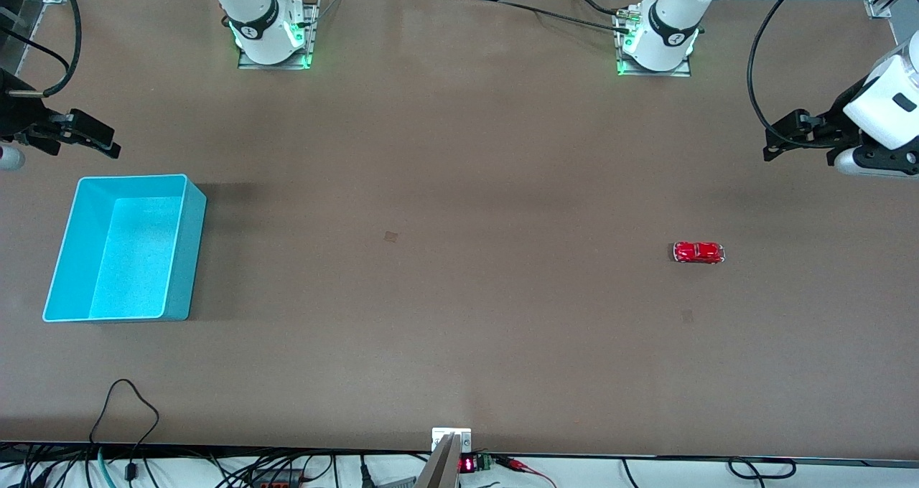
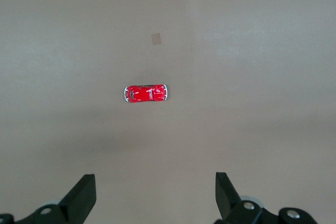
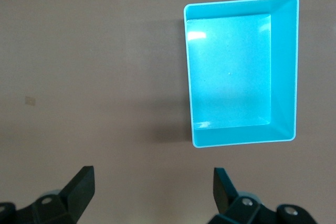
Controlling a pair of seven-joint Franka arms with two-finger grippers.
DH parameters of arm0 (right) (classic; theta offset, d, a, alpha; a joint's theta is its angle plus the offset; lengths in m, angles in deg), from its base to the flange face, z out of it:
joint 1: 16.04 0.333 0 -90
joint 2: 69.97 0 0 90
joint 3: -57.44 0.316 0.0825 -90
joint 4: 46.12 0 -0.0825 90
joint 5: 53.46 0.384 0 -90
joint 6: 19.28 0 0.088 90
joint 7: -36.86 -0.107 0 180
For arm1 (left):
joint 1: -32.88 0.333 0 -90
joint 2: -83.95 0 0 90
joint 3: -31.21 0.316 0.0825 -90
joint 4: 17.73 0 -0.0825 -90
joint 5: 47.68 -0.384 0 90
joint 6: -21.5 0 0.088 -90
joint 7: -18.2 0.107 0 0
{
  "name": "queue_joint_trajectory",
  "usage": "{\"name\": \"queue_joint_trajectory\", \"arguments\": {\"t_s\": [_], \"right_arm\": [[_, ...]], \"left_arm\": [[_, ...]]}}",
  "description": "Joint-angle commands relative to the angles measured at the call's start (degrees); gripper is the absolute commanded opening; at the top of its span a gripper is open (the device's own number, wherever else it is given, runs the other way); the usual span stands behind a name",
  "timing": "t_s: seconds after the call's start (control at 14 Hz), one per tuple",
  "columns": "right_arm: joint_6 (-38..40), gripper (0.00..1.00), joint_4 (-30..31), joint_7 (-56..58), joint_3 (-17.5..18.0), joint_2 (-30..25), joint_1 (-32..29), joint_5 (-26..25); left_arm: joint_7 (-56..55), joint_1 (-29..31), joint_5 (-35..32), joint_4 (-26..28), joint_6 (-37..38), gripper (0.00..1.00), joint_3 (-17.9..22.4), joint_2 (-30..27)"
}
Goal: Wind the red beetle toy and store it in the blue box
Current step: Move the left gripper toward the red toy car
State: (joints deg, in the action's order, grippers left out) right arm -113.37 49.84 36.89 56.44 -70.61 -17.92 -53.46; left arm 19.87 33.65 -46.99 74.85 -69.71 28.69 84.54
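Front view: red beetle toy (image 1: 698, 252) on desk (image 1: 445, 273) toward the left arm's end; blue box (image 1: 126, 247) well apart at 9 o'clock.

Left wrist view: left tool (image 2: 156, 195) wide open, empty, above toy.

Right wrist view: right tool (image 3: 153, 190) open, empty, waiting.

Nothing begun; next, descend, grasp toy.

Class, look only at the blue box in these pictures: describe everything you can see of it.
The blue box is a rectangular, open-topped bin of smooth, slightly glossy light cyan plastic with a thin paler rim. Its walls slope inward to a flat floor. It is empty, with only glare on its floor. It stands upright on the brown table at the right arm's end. Nothing touches it except the table. The red beetle toy lies well apart, toward the left arm's end.
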Motion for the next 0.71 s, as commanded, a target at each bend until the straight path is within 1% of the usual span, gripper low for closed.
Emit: {"name": "queue_joint_trajectory", "arguments": {"t_s": [0.0, 0.21, 0.64], "right_arm": [[-0.04, 1.00, 0.02, -0.20, 0.21, -0.33, -0.14, -0.43], [-0.04, 1.00, 0.02, -0.20, 0.21, -0.33, -0.14, -0.43], [0.57, 1.00, 0.02, 0.33, 0.21, -0.33, -0.32, -0.43]], "left_arm": [[0.89, 0.19, -0.77, -2.22, 1.30, 1.00, -0.12, 1.16], [1.06, 0.02, -0.77, -3.19, 1.30, 1.00, -0.21, 1.69], [0.89, 0.11, -0.77, -3.10, 2.79, 1.00, -0.21, 1.96]]}}
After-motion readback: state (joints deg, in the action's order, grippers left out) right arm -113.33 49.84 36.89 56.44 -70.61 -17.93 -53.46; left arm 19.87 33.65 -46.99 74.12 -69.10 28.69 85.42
